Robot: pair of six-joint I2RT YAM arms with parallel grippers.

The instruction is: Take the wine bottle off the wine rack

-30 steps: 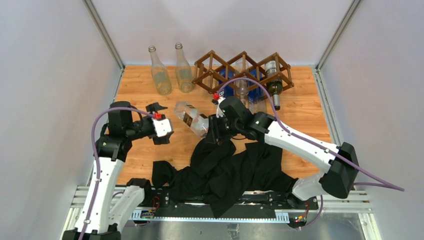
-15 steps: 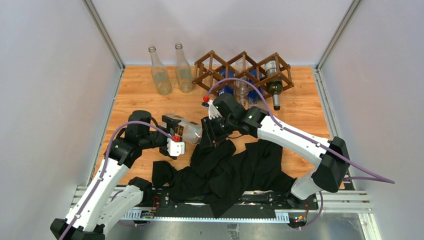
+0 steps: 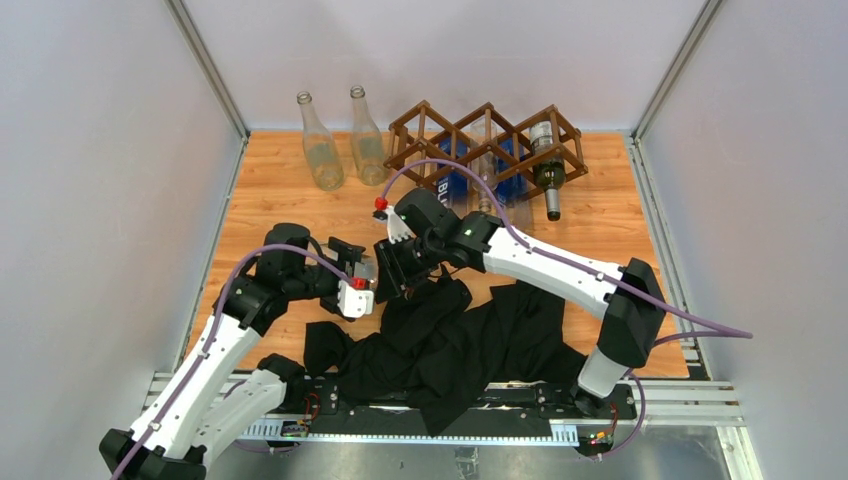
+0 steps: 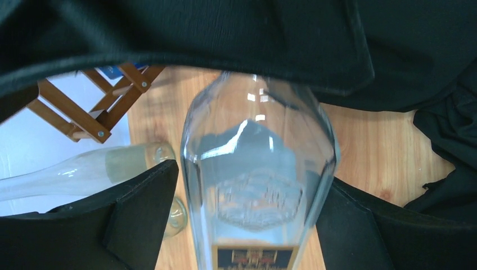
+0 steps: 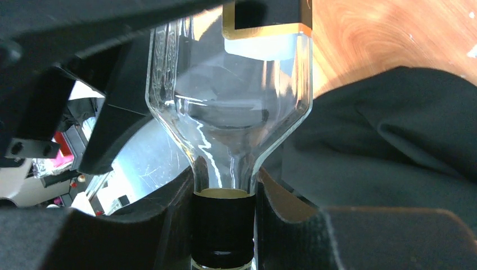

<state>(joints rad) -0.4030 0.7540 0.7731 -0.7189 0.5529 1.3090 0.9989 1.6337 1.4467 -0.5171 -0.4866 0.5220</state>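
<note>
The wine bottle (image 4: 259, 185) is clear glass with a dark, gold-edged label and a black cap (image 5: 223, 228). It is held off the table between both arms, above the black cloth, and is mostly hidden in the top view. My right gripper (image 3: 388, 272) (image 5: 225, 185) is shut on its neck and cap. My left gripper (image 3: 352, 272) (image 4: 253, 174) straddles the wide body, with both fingers just closing around the glass. The dark wooden wine rack (image 3: 485, 140) stands at the back. One corner of it shows in the left wrist view (image 4: 95, 109).
The rack holds a dark green bottle (image 3: 548, 180), a clear one and blue-labelled ones (image 3: 455, 180). Two clear empty bottles (image 3: 320, 150) (image 3: 367, 145) stand at the back left. A crumpled black cloth (image 3: 450, 340) covers the near middle. Grey walls close in both sides.
The right arm carried the bottle left and nearer. The left arm came down and slightly right to meet it, and its fingers now sit round the bottle's body.
</note>
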